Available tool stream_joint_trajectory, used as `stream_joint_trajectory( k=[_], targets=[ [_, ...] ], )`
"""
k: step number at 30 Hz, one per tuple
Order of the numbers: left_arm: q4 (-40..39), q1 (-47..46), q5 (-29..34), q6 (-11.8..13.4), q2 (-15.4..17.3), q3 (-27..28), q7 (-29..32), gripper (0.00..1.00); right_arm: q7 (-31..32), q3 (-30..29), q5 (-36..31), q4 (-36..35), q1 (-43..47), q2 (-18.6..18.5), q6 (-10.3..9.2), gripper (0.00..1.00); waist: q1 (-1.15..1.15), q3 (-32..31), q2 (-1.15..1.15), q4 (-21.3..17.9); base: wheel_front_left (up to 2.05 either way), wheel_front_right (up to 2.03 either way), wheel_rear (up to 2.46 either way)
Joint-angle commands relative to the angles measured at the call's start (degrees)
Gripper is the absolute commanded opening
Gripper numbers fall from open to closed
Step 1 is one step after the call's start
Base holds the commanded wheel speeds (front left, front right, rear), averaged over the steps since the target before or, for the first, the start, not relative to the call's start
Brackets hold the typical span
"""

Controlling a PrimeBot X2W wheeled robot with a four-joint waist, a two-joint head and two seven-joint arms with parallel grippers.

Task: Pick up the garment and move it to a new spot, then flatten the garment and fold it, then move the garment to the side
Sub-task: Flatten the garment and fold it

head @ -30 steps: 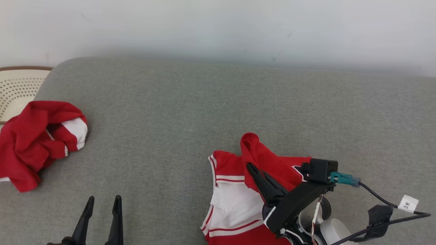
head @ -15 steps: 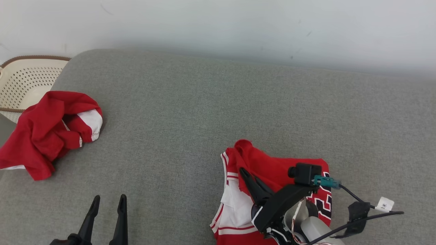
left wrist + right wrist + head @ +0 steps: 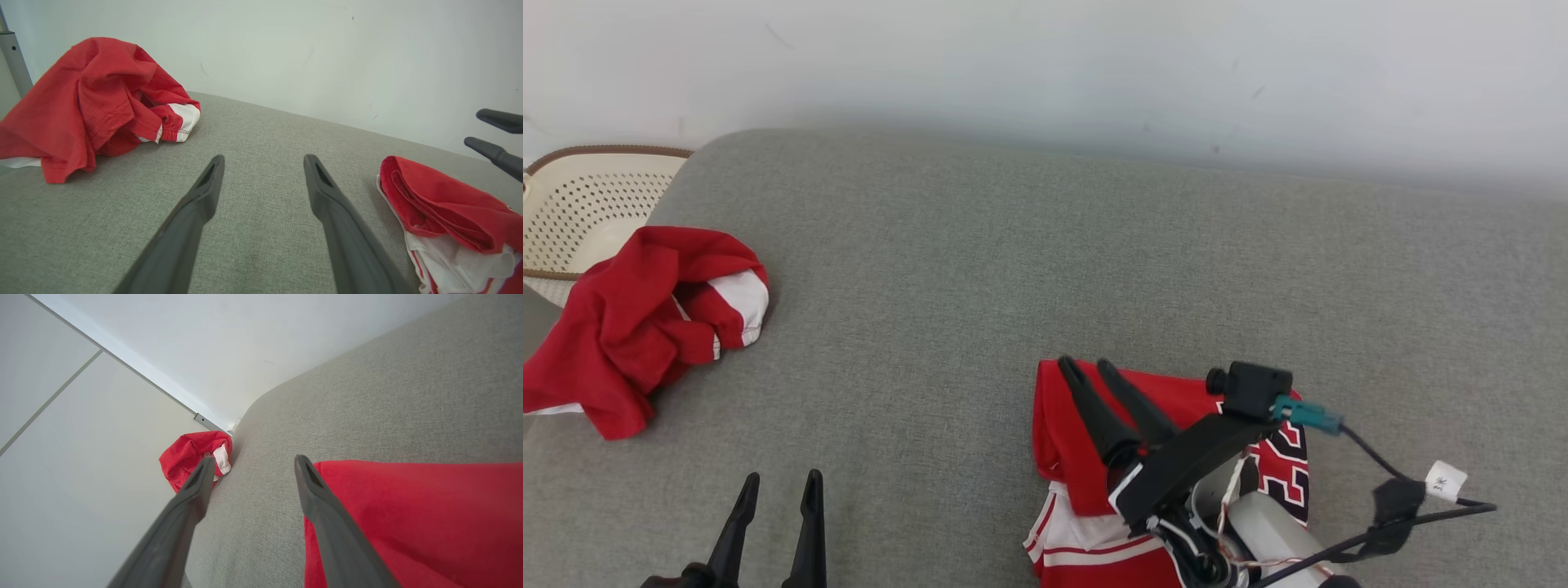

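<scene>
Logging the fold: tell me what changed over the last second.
The right gripper opened and let go of the red-and-white fabric jersey; its lifted red flap dropped flat onto it. The open left gripper and the crumpled red garment stayed put.

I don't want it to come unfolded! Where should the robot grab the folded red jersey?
Probably the thick rolled edge of the folded jersey, on its left. The layers bunch up there, so a pinch from the robot's left, low over the couch, should catch them together. The open left gripper sits that side.
</scene>
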Motion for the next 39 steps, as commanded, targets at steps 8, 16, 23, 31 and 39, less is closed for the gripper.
stream_joint_trajectory(
  k=[8, 16, 23, 31, 39],
  targets=[
    [-0.4, 1.1, -0.1, 0.0, 0.0, 0.7, -0.2, 1.00, -1.7, -5.1, -4.8, -9.7, 0.8, -3.5, 0.03, 1.00, 0.00, -0.1, 0.00, -1.2, 0.00, 0.00, 0.00],
    [-0.8, 0.6, 0.0, -0.2, 0.0, 1.3, -0.2, 1.00, -2.6, -16.1, -16.1, -15.3, 5.0, -7.8, 0.03, 1.00, 0.00, 0.6, 0.00, -1.8, 0.00, 0.00, 0.00],
    [-0.5, -0.1, 0.1, -0.4, 0.0, 2.0, -0.2, 1.00, -3.6, -22.4, -24.4, -13.4, 8.1, -9.2, 0.03, 1.00, 0.00, 1.2, 0.00, -2.0, 0.00, 0.00, 0.00],
    [-0.5, -1.1, 0.3, -0.7, 0.0, 1.8, -0.2, 1.00, -8.7, -21.3, -31.6, -4.7, 8.0, -9.8, 0.03, 0.00, 0.00, 2.1, 0.00, -2.0, 0.00, 0.00, 0.00],
    [-0.2, -1.3, 0.6, -0.8, 0.0, 1.4, -0.2, 1.00, -13.8, -14.9, -34.9, 8.8, 5.3, -10.4, 0.03, 0.00, 0.00, 2.3, 0.00, -1.2, 0.00, 0.00, 0.00]
  ],
)
